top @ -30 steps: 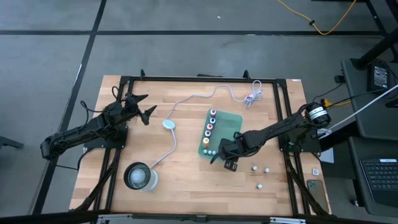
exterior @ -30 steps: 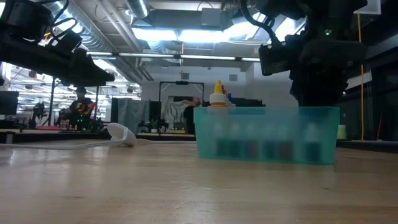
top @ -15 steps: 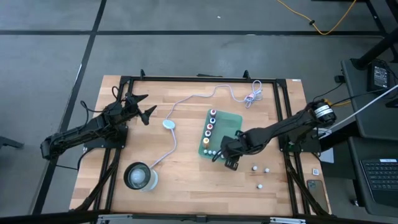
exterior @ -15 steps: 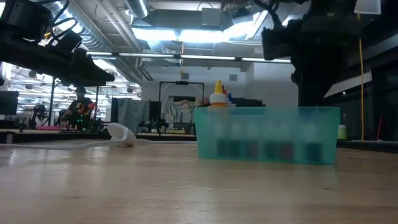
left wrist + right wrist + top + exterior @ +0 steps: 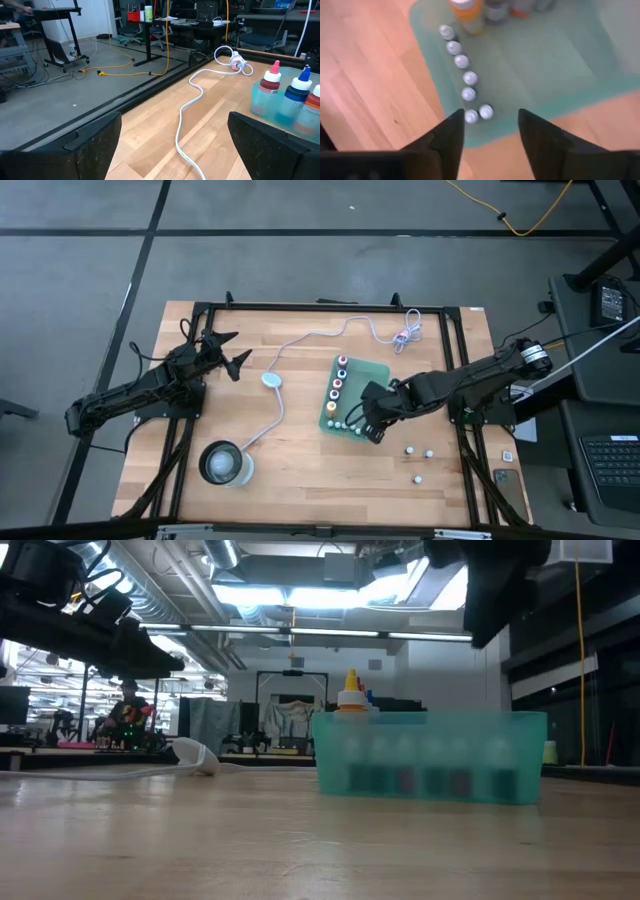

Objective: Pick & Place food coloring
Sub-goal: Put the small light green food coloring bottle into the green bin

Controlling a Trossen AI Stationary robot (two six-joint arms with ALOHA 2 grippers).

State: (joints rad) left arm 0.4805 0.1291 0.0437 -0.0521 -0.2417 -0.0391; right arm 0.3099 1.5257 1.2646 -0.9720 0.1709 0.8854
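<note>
A teal tray (image 5: 362,385) stands right of the table's middle. In it the food coloring bottles (image 5: 337,384) stand upright: a column with coloured caps, and a row of white-capped ones (image 5: 468,77) along the tray's near edge. Three more white bottles (image 5: 409,449) stand loose on the wood near the right front. My right gripper (image 5: 372,425) hangs open above the tray's near right corner, pointing steeply down, with nothing between its fingers (image 5: 451,132). My left gripper (image 5: 235,352) waits open over the table's far left, and its wrist view shows the wood between its fingers (image 5: 95,145).
A pale-blue puck (image 5: 271,380) lies on a white cable that runs to a coil (image 5: 405,335) at the far edge. A round glass container (image 5: 224,463) stands at the near left. Bare wood lies between the tray and the front edge.
My right gripper has risen from beside the tray's near right corner and drifted a little toward the far edge, over the tray. In the low view it has climbed almost out of the picture's top. The bottles and the tray have stayed in place.
</note>
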